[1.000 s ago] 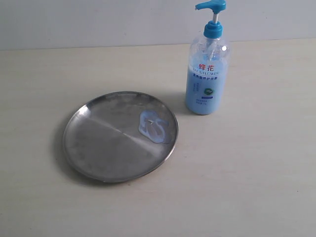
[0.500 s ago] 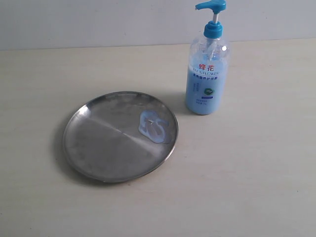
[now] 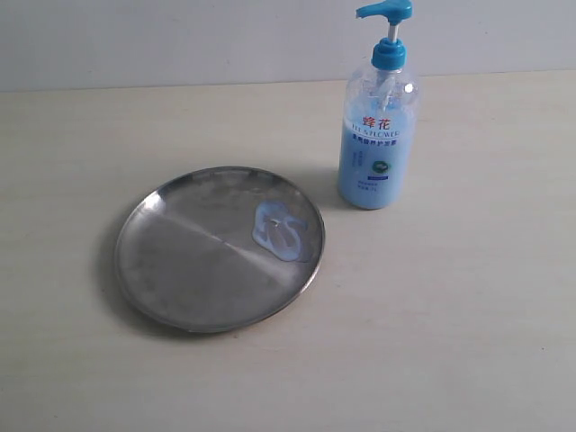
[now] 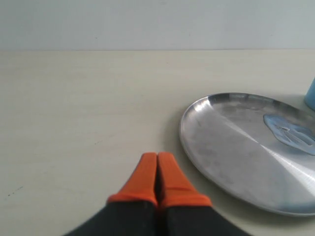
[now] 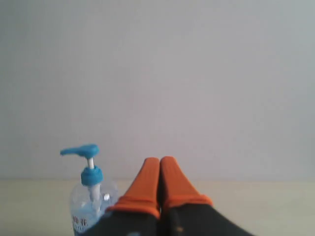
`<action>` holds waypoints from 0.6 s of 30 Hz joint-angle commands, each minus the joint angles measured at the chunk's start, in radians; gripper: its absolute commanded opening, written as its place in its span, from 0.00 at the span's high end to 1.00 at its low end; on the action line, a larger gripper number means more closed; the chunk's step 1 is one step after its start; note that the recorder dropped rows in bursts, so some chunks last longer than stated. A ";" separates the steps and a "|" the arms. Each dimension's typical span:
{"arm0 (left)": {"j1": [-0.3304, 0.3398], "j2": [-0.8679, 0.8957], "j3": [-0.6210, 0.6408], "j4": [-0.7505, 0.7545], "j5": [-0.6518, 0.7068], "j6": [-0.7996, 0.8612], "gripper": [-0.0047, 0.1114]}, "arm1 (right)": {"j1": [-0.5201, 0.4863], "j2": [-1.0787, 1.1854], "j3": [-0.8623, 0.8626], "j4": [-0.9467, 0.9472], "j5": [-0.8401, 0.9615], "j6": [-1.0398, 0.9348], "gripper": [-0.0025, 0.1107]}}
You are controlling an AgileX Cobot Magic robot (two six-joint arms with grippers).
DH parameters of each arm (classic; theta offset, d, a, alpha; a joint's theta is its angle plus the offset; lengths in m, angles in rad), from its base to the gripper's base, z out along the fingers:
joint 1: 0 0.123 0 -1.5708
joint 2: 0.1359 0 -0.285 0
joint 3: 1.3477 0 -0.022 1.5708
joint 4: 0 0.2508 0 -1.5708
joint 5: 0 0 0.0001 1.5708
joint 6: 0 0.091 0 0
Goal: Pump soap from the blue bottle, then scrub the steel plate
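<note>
Fingers of left gripper and right gripper: all 4 pressed together, empty. Steel plate just beside left fingers; soap pooled toward blue bottle, within its spout's reach.

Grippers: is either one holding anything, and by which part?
Nothing is held. The left gripper is shut and empty beside the plate. The right gripper is shut and empty, clear of the bottle.
</note>
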 commanded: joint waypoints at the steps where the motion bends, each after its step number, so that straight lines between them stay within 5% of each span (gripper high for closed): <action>1: -0.006 -0.005 0.002 0.000 -0.013 -0.002 0.96 | -0.005 0.152 -0.023 0.022 0.022 -0.017 0.98; 13: -0.006 -0.005 0.002 0.000 -0.013 -0.002 0.96 | -0.005 0.589 -0.248 0.379 0.282 -0.440 0.76; 18: -0.006 -0.005 0.002 0.000 -0.013 -0.002 0.96 | -0.005 0.743 -0.298 0.419 0.338 -0.538 0.47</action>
